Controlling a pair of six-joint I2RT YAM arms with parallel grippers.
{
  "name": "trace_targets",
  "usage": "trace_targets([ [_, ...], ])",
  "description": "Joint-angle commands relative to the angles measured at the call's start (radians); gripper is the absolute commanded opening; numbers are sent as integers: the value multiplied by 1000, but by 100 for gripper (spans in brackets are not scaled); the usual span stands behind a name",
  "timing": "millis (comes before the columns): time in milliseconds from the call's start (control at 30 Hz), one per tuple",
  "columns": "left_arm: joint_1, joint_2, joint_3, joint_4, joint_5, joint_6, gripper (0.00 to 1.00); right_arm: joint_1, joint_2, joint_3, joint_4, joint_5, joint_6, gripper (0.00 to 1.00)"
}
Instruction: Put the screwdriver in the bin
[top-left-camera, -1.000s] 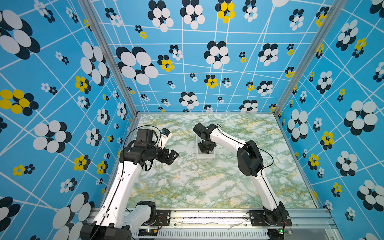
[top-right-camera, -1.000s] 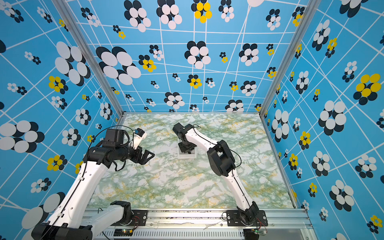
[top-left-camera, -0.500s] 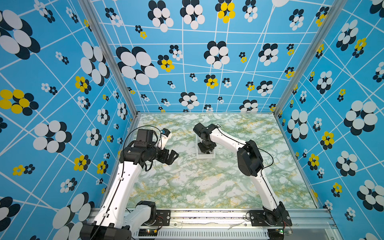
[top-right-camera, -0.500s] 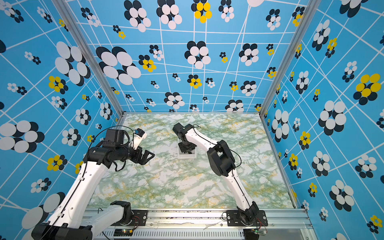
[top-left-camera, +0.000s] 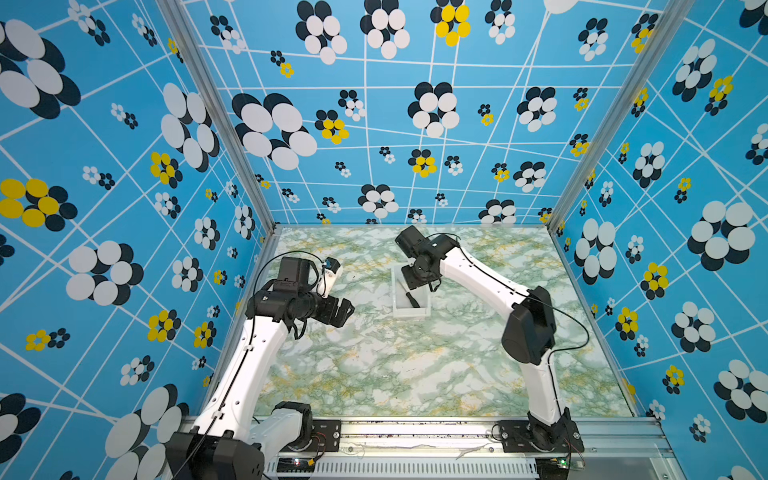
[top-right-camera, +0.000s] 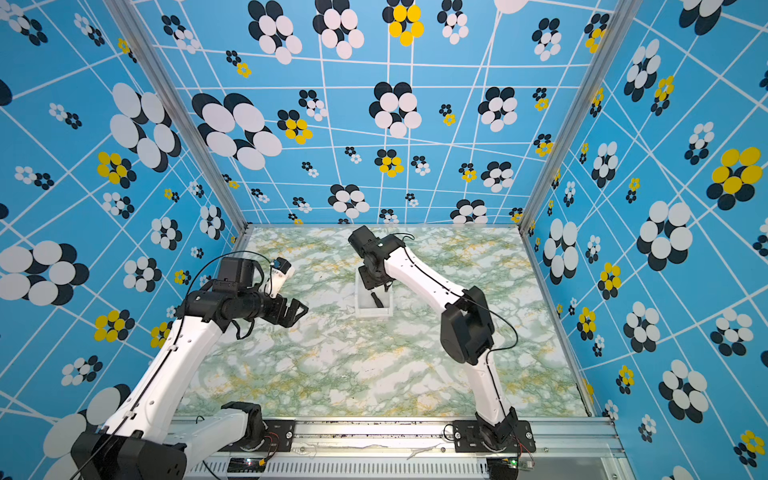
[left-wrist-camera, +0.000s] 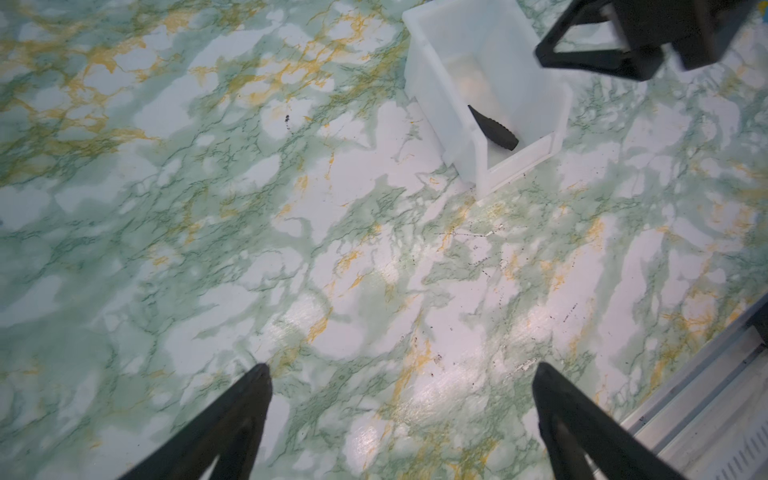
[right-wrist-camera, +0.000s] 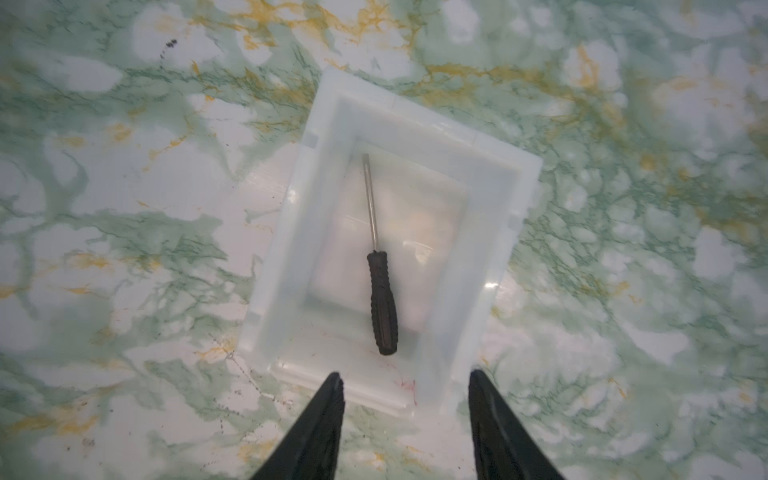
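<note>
**Right pincer (right-wrist-camera: 406, 376) has let go, screwdriver is in the bin**

A second ago that pincer was pinched together low over the bin (right-wrist-camera: 278, 257) and blocked what was under it. Now its fingers stand apart with nothing between them, it sits a touch higher in both top views, and the screwdriver (right-wrist-camera: 380, 291) lies loose on the bin floor. It runs along the bin's length, touching neither finger. The left arm has sunk slightly.

Pose-wise, the right arm comes up from the front rail and bends at a high elbow. Its forearm slopes toward the back, wrist pointing down over the bin's far end (top-left-camera: 417, 280). The left arm is raised with its forearm about level. The left pincer (left-wrist-camera: 401, 368) is spread wide and empty, hanging over bare counter (top-left-camera: 395, 365) well apart from the bin.

Looks:
- The bin is milky see-through plastic, rectangular, with a stepped rim.
- The screwdriver has a ribbed black handle and a thin shiny shaft.
- The counter is a glossy green-and-white marble print with yellow veins and a few dark specks.
</note>
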Motion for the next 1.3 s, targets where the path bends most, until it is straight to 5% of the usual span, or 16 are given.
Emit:
trace_targets([
  [0, 3, 61, 39, 23, -94, -47, 99, -16, -174, -179, 214, 30, 23, 70],
  [200, 2, 91, -5, 169, -181, -126, 99, -75, -418, -539, 500, 19, 86, 84],
  [533, 20, 121, -222, 547, -357, -252, 99, -99, -656, -1027, 935, 355, -54, 82],
  [767, 61, 153, -418, 952, -399, -236, 99, -185, -632, -1150, 1102, 374, -90, 82],
  [967, 94, 226, -543, 1257, -401, -235, 99, -249, -600, -1365, 1584, 380, -199, 80],
  [1267, 111, 277, -670, 1609, -344, -247, 99, -402, -686, -1398, 1574, 283, -161, 79],
])
